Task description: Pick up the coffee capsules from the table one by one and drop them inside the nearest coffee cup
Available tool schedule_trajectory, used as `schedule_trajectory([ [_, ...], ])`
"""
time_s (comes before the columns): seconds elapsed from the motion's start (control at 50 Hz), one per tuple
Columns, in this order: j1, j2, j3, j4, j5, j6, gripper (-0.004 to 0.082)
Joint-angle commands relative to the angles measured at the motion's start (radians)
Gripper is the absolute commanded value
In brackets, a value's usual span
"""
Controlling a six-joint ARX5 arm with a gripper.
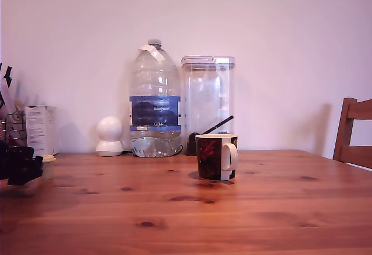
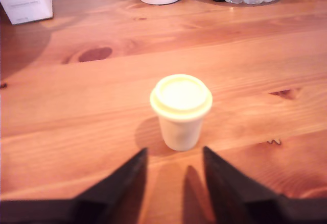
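A small cream coffee capsule [image 2: 181, 110] stands upright on the wooden table [image 2: 245, 60], just ahead of my gripper [image 2: 174, 157]. The two black fingers are apart, with nothing between them, and the capsule sits a little beyond their tips. In the exterior view the gripper [image 1: 20, 165] is at the far left edge, low over the table [image 1: 186, 208], with the capsule [image 1: 48, 165] right beside it. The dark red-black coffee cup [image 1: 216, 157] with a white handle stands near the table's middle, well to the exterior view's right of the gripper.
Along the back wall stand a white round gadget [image 1: 109, 136], a large water bottle [image 1: 154, 101] and a tall clear canister [image 1: 207, 101]. A white box [image 1: 40, 129] sits at the back left. A wooden chair [image 1: 354, 139] is at the right edge.
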Motion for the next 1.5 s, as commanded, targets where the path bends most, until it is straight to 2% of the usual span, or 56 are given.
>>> schedule_trajectory([
  [0.0, 0.003, 0.011, -0.019, 0.015, -0.009, 0.006, 0.0607],
  [0.14, 0.003, 0.028, -0.019, 0.056, -0.013, 0.0, 0.0607],
  [0.44, -0.01, 0.032, -0.013, 0.061, -0.013, 0.001, 0.0607],
  [1.34, -0.021, 0.05, 0.161, -0.2, -0.003, 0.0, 0.06],
  [1.48, -0.021, 0.053, 0.173, -0.214, -0.002, -0.001, 0.0529],
])
